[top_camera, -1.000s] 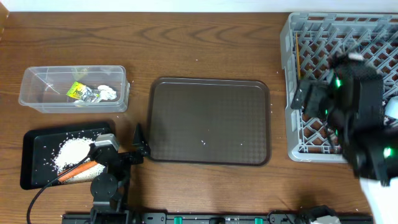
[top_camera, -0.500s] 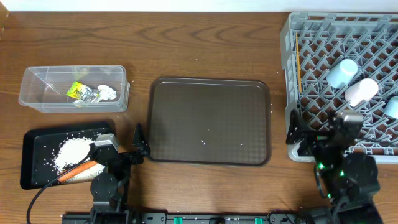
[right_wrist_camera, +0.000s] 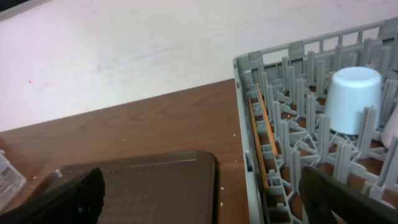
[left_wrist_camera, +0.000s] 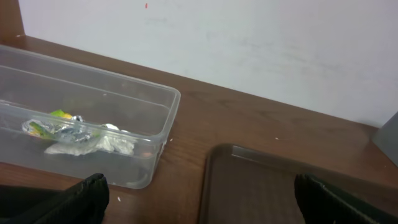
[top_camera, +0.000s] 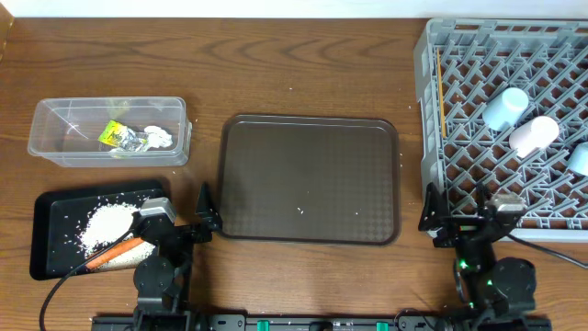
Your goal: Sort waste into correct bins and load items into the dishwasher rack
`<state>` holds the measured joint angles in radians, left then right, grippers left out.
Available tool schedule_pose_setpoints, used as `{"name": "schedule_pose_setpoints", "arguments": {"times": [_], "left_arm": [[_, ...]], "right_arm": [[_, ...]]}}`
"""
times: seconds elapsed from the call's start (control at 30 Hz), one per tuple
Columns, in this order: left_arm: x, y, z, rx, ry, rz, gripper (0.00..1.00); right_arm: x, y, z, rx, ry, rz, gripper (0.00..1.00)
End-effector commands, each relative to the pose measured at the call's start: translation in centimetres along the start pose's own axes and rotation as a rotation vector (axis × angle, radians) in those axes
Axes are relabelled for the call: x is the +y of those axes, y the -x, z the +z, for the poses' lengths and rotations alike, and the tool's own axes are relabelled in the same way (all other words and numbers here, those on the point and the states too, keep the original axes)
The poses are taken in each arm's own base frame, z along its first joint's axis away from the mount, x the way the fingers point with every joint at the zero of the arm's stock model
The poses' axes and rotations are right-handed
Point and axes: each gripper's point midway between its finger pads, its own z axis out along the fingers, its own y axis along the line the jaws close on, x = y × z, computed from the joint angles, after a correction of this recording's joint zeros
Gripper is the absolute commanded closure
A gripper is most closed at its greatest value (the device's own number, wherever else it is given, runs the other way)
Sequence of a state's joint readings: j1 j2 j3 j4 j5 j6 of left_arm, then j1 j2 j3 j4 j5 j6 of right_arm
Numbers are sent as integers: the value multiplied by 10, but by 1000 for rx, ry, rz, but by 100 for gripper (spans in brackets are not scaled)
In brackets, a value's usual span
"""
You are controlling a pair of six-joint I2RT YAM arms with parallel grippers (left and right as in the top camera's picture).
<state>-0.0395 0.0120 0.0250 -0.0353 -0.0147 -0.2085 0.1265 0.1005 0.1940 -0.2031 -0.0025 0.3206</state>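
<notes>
The clear bin (top_camera: 57,138) holds a yellow-green wrapper (top_camera: 113,133), foil and a white tissue (top_camera: 159,135). In the black bin (top_camera: 53,210) lie a pile of rice (top_camera: 104,226) and a carrot (top_camera: 116,252). The grey dishwasher rack (top_camera: 425,110) holds a light-blue cup (top_camera: 505,108), a whitish cup (top_camera: 535,135) and chopsticks (top_camera: 440,87) along its left wall. My left gripper (top_camera: 208,211) is open beside the black bin. My right gripper (top_camera: 434,221) is open at the rack's front left corner. Both are empty.
A brown serving tray (top_camera: 308,179) lies in the middle with a few rice grains on it. In the left wrist view the clear bin (left_wrist_camera: 158,124) is ahead left and the serving tray (left_wrist_camera: 261,186) ahead right. The right wrist view shows the rack (right_wrist_camera: 249,74) and chopsticks (right_wrist_camera: 264,137).
My right arm has drawn back from over the rack to the table's front edge, uncovering the cups in the rack. The left arm has not moved.
</notes>
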Motion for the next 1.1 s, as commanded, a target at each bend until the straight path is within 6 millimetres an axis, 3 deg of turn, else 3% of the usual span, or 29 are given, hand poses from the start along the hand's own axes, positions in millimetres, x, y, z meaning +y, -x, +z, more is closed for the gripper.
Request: {"name": "schedule_pose_setpoints", "arguments": {"times": [0.0,0.2,0.6,1.07], "left_arm": [[9,-17,1,47,39,13,2],[9,-17,1,47,39,13,2],[9,-17,1,47,39,13,2],[9,-17,1,47,39,13,2]], "right_arm": [[-5,-12,3,-15,6,-14,1],[-14,-39,10,-14,4,-37,1],[-17,-24,10,-78,-15,-342,1],[-26,-31,10,-43,-56,-358,1]]}}
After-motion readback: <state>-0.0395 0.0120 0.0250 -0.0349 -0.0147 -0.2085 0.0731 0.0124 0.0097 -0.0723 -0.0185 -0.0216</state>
